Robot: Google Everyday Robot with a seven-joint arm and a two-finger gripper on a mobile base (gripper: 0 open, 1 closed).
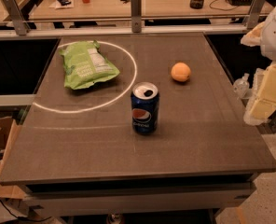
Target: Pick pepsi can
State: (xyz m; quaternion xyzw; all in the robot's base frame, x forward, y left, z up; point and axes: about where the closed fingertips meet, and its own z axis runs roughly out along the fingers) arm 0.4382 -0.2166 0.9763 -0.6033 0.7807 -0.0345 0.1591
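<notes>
The pepsi can [145,108] stands upright near the middle of the dark table [82,153]. It is dark blue with a round red-white-blue logo and a silver top. My gripper [263,99] shows as pale yellowish parts at the right edge of the view, beyond the table's right side. It is far to the right of the can and touches nothing on the table.
A green crisp bag [87,64] lies at the back left inside a white chalk circle [128,85]. An orange fruit [181,72] sits behind and right of the can. A rail with metal posts [136,6] runs behind the table, with a cluttered desk beyond.
</notes>
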